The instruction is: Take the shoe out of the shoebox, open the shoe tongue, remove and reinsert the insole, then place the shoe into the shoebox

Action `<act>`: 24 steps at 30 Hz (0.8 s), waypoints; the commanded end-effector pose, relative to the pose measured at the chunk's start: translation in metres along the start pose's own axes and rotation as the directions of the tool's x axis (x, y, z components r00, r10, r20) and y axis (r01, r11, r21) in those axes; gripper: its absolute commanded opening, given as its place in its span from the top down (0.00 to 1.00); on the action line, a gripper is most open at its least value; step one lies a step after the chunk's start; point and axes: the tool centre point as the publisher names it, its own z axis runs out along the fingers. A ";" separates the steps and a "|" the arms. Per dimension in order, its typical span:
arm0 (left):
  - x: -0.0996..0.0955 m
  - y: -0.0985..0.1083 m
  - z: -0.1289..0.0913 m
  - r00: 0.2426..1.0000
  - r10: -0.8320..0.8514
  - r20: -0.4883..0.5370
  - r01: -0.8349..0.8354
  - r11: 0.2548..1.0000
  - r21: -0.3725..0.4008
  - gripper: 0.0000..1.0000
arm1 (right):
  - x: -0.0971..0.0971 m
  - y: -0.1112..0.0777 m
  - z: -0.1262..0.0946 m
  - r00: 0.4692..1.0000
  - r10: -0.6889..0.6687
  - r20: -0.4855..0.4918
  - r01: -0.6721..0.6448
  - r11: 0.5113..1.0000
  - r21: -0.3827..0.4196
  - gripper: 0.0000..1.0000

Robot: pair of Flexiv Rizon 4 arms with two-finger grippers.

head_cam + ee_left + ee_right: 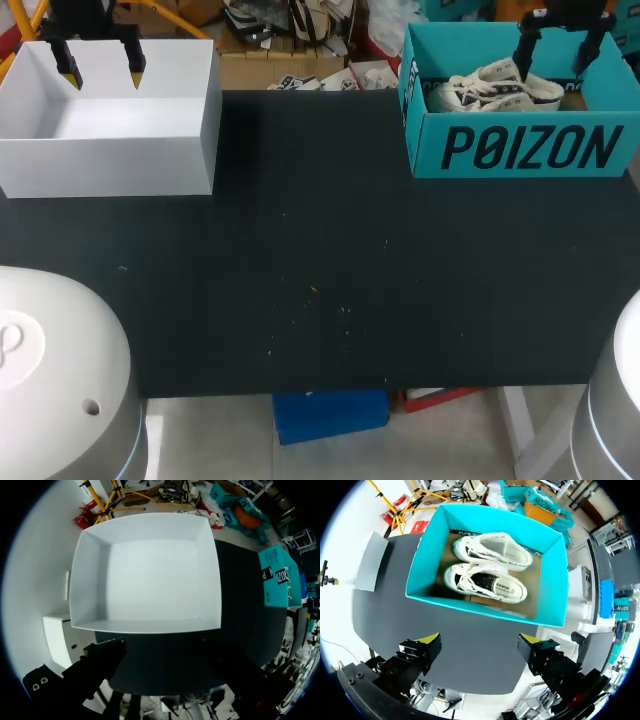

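The shoe, white with dark trim, lies opening-up inside the teal shoebox, with a second white shoe just beside it, farther from the right gripper. That gripper hangs above the box, its yellow-tipped fingers spread wide and touching nothing. From overhead, the shoebox stands at the far right corner of the black table. The table's dark surface carries a few pale specks near its middle. The left gripper sits well apart at the far left corner, its fingers likewise spread, holding nothing, above a white box. The white box rests on the table with its open top facing up.
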 end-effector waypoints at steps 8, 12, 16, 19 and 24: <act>0.001 0.001 -0.001 1.000 -0.002 0.003 0.002 1.000 -0.002 0.00 | 0.012 -0.025 -0.020 0.625 -0.769 0.130 0.779 0.625 -0.048 0.00; 0.001 0.001 -0.001 1.000 -0.002 0.003 0.002 1.000 -0.002 0.00 | 0.012 -0.025 -0.020 0.625 -0.769 0.130 0.779 0.625 -0.048 0.00; 0.001 0.001 -0.001 1.000 -0.002 0.003 0.002 1.000 -0.002 0.00 | 0.012 -0.025 -0.020 0.625 -0.769 0.130 0.779 0.625 -0.048 0.00; 0.001 0.001 -0.001 1.000 -0.002 0.003 0.002 1.000 -0.002 0.00 | 0.012 -0.025 -0.020 0.625 -0.769 0.130 0.779 0.625 -0.048 0.00; 0.001 0.001 -0.001 1.000 -0.002 0.003 0.002 1.000 -0.002 0.00 | 0.020 -0.006 -0.023 0.440 -0.889 0.127 0.898 0.437 -0.054 0.00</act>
